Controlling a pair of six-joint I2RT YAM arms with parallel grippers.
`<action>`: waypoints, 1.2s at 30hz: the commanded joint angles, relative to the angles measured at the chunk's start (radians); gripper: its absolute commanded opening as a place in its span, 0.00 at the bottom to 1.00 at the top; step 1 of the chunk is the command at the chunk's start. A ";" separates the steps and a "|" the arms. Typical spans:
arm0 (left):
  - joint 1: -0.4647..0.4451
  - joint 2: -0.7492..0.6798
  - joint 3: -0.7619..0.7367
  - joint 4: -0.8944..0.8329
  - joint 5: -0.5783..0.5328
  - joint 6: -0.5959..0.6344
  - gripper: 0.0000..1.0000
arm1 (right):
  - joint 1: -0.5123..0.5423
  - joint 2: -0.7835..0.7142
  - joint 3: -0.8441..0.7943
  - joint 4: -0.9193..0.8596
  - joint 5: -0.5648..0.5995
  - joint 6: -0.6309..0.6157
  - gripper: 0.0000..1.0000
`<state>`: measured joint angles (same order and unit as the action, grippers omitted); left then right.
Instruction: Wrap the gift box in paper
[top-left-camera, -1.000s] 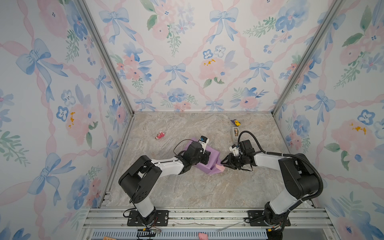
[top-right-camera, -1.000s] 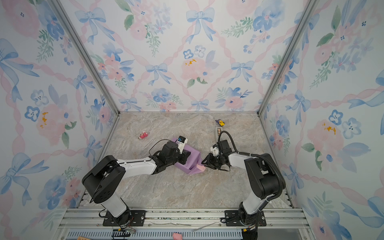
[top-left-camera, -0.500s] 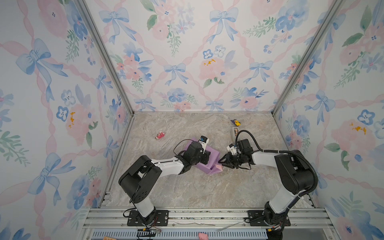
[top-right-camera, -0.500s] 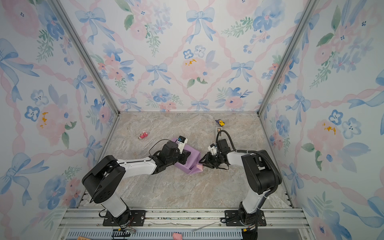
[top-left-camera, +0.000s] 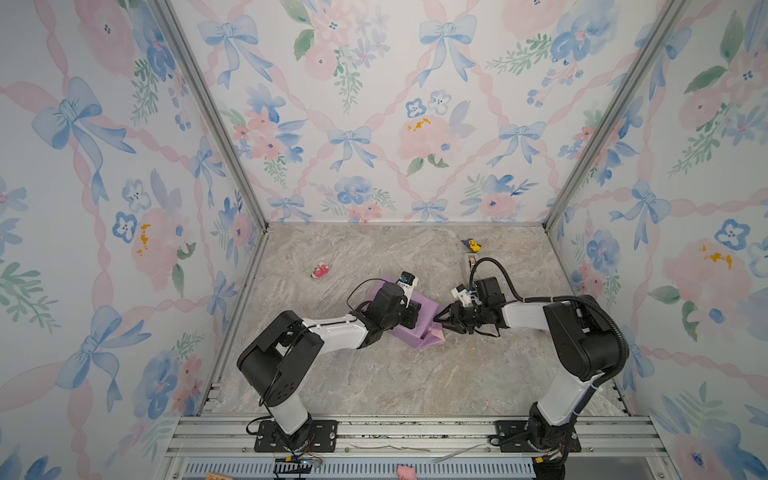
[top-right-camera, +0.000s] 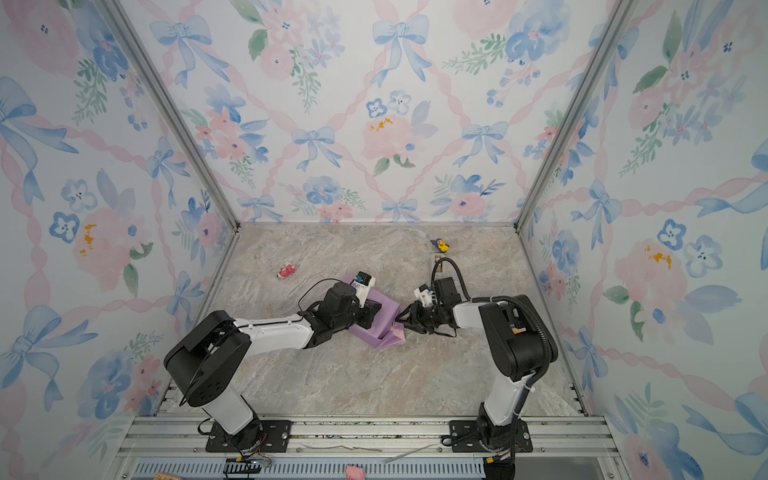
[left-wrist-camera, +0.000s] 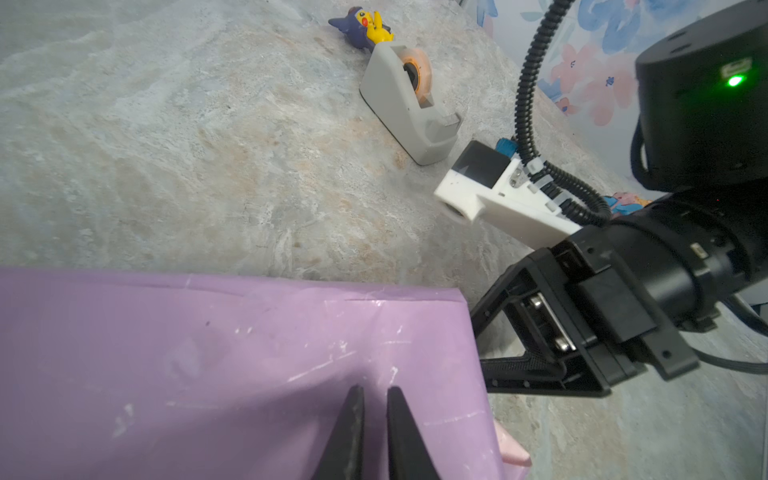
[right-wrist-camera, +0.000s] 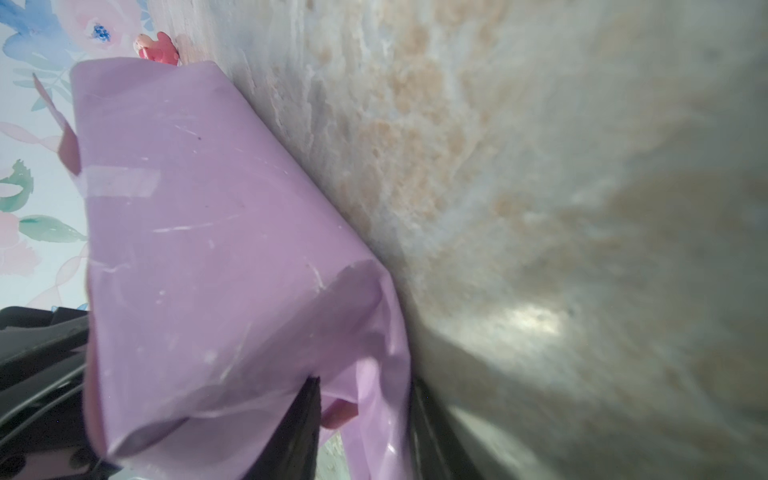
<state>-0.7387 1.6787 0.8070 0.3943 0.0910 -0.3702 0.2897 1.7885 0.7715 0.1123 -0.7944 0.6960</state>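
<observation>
Marble tabletop (top-left-camera: 374, 374) roomy | left gripper (left-wrist-camera: 374, 390) near-closed atop paper (left-wrist-camera: 208, 353) | right gripper (right-wrist-camera: 362, 380) parted astride its end edge

Left tool (left-wrist-camera: 375, 390) nearly closed, right tool (right-wrist-camera: 365, 386) parted, arms stretched inward

— What's carrying everything?
— A marble-patterned tabletop (top-left-camera: 374, 374), beige veined with grey.
— And what lies on it?
— Near the middle, lilac paper (top-left-camera: 428, 309) folded into a boxy bundle, with a pale pink flap of it spilling onto the stone at the near right corner. Toward the back right stands a grey tape dispenser (top-left-camera: 468, 262), with a yellow-and-purple figurine (top-left-camera: 471, 245) just behind it.
— Anything on the left?
— A small red-pink toy (top-left-camera: 320, 271), back left of the bundle and apart from it
</observation>
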 joint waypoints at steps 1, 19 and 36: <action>0.005 0.017 -0.019 -0.069 0.005 0.001 0.15 | -0.017 0.011 -0.030 0.069 -0.060 0.035 0.38; 0.005 0.018 -0.019 -0.064 0.010 -0.001 0.15 | 0.023 -0.099 -0.254 0.351 -0.065 0.254 0.38; 0.005 0.019 -0.014 -0.064 0.012 0.007 0.15 | 0.048 -0.108 -0.292 0.541 0.049 0.365 0.36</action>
<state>-0.7383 1.6787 0.8070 0.3943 0.0914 -0.3702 0.3237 1.6978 0.4576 0.6228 -0.7815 1.0527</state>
